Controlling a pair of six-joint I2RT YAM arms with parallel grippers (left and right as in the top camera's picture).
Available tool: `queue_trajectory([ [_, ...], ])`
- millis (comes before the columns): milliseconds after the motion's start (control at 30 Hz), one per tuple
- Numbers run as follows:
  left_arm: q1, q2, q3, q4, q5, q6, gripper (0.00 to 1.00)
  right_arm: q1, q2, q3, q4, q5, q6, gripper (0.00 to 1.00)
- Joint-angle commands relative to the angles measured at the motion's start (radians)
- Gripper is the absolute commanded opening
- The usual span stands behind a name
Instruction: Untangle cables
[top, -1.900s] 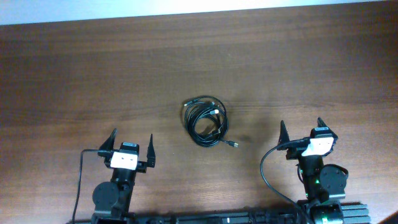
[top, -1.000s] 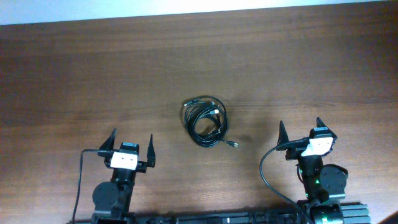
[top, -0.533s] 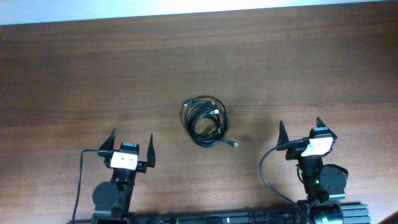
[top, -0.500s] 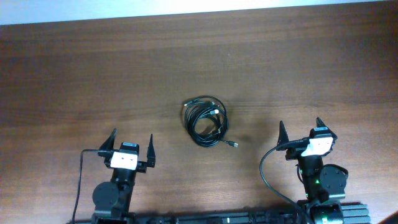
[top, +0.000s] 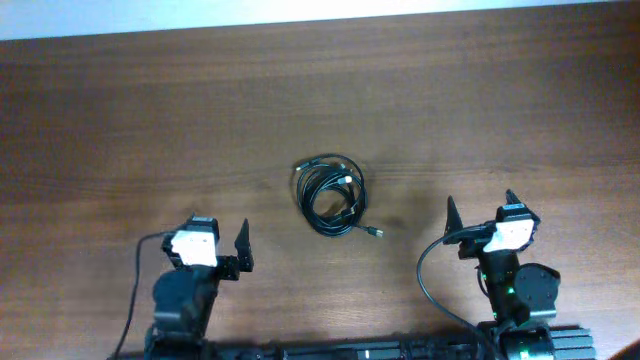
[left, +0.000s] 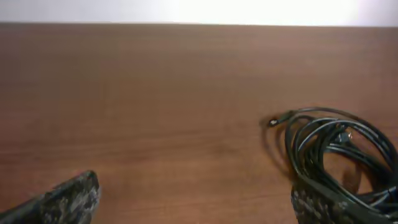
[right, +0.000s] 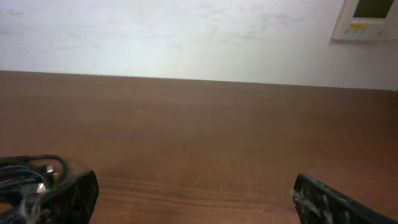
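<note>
The cables (top: 331, 194) lie as one tangled black coil on the middle of the brown table, with a small plug (top: 376, 232) sticking out at its lower right. The coil also shows at the right of the left wrist view (left: 339, 155) and at the lower left edge of the right wrist view (right: 25, 177). My left gripper (top: 215, 238) is open and empty, near the front edge, left of and below the coil (left: 193, 205). My right gripper (top: 481, 207) is open and empty, to the right of the coil (right: 199, 199).
The wooden table (top: 320, 90) ends at a white wall along its far edge. A white wall panel (right: 370, 18) hangs at the upper right in the right wrist view. A thick black arm wire (top: 428, 275) loops beside the right arm.
My left wrist has moved down a little and turned, so only its right finger shows clearly from above. The cables and the right arm have not moved.
</note>
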Motion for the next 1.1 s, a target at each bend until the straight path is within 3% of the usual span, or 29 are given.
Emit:
queue_trajectory([
  [0,0.005,0.194,0.128,0.000,0.017,-0.010,0.99,-0.003,0.038,0.056,-0.107,-0.016,0.008,0.98],
  [200,0.005,0.711,0.421,-0.090,0.114,-0.010,0.99,-0.003,0.367,0.269,-0.170,-0.032,0.008,0.99],
  [333,0.005,0.986,0.669,-0.280,0.196,-0.010,0.99,-0.003,0.669,0.524,-0.372,-0.032,0.008,0.99],
  [433,0.005,1.025,0.798,-0.423,0.199,-0.010,0.99,-0.003,0.909,0.752,-0.616,-0.032,0.007,0.98],
  [533,0.005,1.025,0.817,-0.395,0.212,-0.011,0.99,-0.003,1.096,0.955,-0.810,-0.033,0.008,0.98],
  [567,0.005,1.025,0.817,-0.347,0.306,-0.011,0.99,-0.003,1.139,1.012,-0.854,-0.041,0.008,0.99],
  [633,0.003,1.027,0.817,-0.243,0.436,-0.011,0.99,-0.003,1.149,1.028,-0.856,-0.151,0.008,0.98],
  [767,-0.097,1.092,0.817,-0.167,0.360,-0.011,0.99,-0.003,1.149,1.028,-0.855,-0.253,0.008,0.98],
  [833,-0.186,1.198,0.817,-0.163,0.317,-0.021,0.89,-0.003,1.149,1.027,-0.858,-0.253,0.008,0.98],
  [867,-0.214,1.247,0.817,-0.162,0.317,-0.074,0.88,-0.003,1.149,1.027,-0.860,-0.253,0.008,0.99],
  [967,-0.272,1.412,0.817,-0.190,0.331,-0.448,0.79,-0.003,1.149,1.027,-0.860,-0.253,0.008,0.98],
  [1067,-0.310,1.463,0.817,-0.195,0.337,-0.507,0.66,-0.003,1.149,1.027,-0.860,-0.253,0.008,0.98],
])
